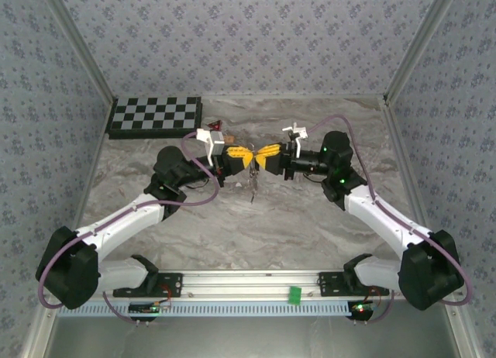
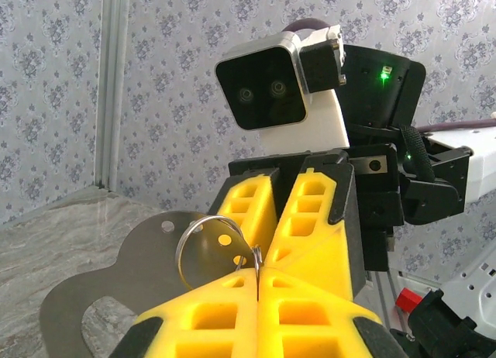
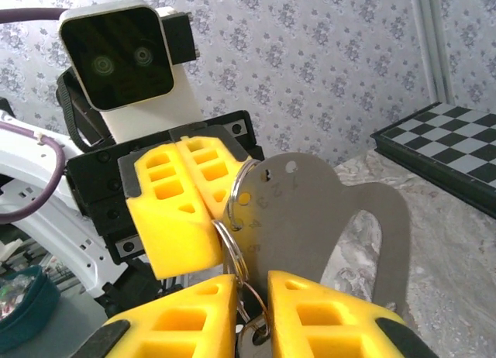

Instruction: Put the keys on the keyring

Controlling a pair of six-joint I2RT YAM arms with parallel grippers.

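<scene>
Both grippers meet tip to tip above the middle of the table. My left gripper is shut on the silver keyring, pinching its wire at the fingertips. A flat grey metal plate with small holes hangs from the ring. My right gripper faces it, its jaws a narrow gap apart. A key's head with a thin coppery loop through it sits in that gap, and the keyring runs down into it. More keys dangle below the two grippers.
A black-and-white chessboard lies at the table's back left. Patterned walls close in the back and both sides. A small green piece sits on the front rail. A teal dish lies beyond the left arm.
</scene>
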